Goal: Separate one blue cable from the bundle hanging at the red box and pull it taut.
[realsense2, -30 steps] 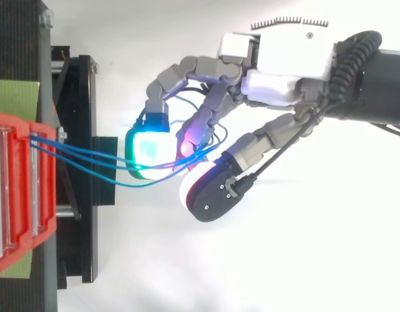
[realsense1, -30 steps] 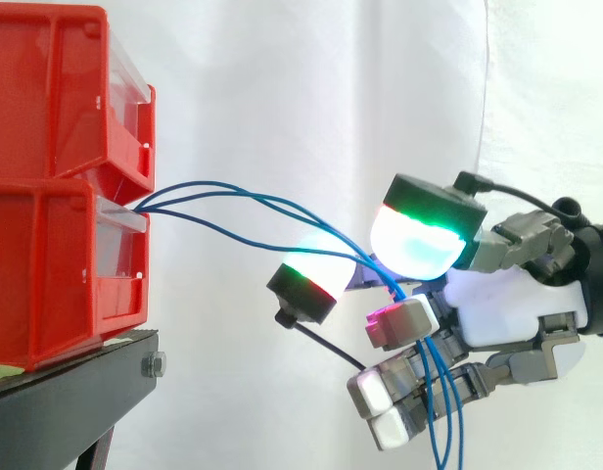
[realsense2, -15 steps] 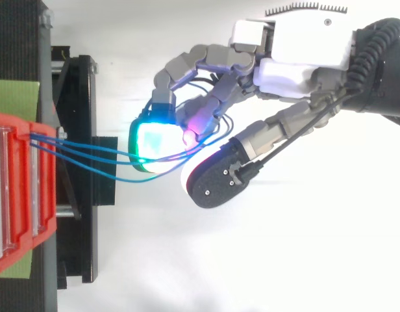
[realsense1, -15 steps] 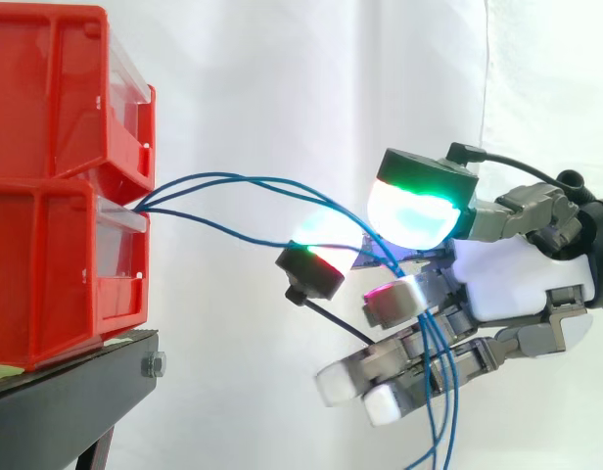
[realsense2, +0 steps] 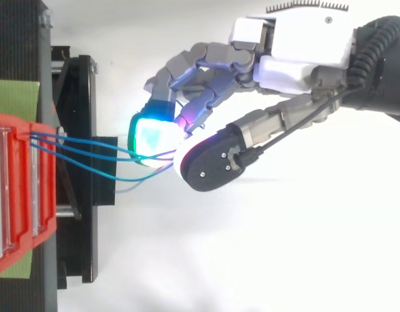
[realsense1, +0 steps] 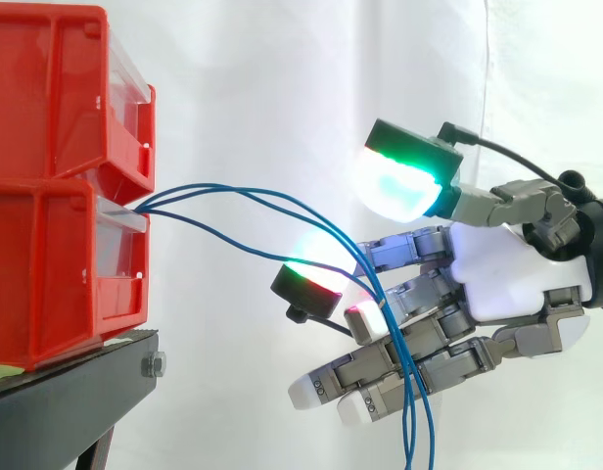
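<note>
Your hand (realsense1: 507,289) reaches level toward the red bins (realsense1: 57,196), fingers (realsense1: 399,364) nearly straight, thumb raised: released. Blue cables (realsense1: 153,205) cross the fingers; contact there is unclear.

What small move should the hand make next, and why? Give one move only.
Probably close the thumb down onto a single thin blue cable and pinch it against the fingers. The robot hand is open: its fingers are nearly straight, the thumb is lifted clear, and all the blue cables sag from the red plastic bin across them, none gripped.
</note>
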`<act>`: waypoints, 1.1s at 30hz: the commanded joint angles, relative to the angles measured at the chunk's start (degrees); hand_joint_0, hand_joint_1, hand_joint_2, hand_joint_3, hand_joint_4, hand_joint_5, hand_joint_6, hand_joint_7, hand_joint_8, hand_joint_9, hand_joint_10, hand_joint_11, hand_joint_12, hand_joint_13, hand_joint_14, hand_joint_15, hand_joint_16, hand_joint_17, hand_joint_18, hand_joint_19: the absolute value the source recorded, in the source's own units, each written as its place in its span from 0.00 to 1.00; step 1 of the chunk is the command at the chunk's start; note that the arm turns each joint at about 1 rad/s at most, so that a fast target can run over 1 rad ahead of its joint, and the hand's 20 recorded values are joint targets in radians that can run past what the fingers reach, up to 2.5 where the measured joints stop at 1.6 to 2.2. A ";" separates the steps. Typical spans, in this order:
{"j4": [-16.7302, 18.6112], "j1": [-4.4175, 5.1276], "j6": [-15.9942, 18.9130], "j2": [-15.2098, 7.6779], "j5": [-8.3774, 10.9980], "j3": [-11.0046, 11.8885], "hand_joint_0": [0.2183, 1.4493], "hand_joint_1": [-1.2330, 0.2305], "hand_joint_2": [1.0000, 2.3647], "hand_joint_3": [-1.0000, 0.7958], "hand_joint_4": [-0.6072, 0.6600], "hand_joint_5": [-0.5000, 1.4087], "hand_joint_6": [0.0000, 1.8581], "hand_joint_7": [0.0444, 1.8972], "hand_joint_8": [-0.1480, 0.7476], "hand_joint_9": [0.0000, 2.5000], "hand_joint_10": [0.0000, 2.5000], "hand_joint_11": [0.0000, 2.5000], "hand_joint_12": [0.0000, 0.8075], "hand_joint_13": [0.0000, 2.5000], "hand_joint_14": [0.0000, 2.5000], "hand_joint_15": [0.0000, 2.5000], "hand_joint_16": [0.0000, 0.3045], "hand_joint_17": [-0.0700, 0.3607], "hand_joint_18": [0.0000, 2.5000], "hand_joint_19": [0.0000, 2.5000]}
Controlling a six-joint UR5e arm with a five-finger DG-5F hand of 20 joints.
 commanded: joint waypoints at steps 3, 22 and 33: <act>-0.08 0.10 -0.48 -0.02 0.71 0.00 0.37 0.29 0.01 0.35 0.44 0.16 0.45 0.41 0.44 0.32 0.00 0.33 0.38 0.04 0.00 0.07 0.14 0.38 0.00 0.15; -0.08 0.19 -0.48 -0.02 0.71 0.00 0.44 0.23 0.00 0.28 0.50 0.16 0.51 0.49 0.48 0.37 0.00 0.37 0.41 0.12 0.00 0.06 0.14 0.39 0.11 0.16; -0.08 0.19 -0.48 -0.02 0.62 0.00 0.33 0.48 0.00 0.31 0.50 0.23 0.30 0.68 0.47 0.35 0.00 0.16 0.41 0.10 0.00 0.05 0.15 0.39 0.09 0.17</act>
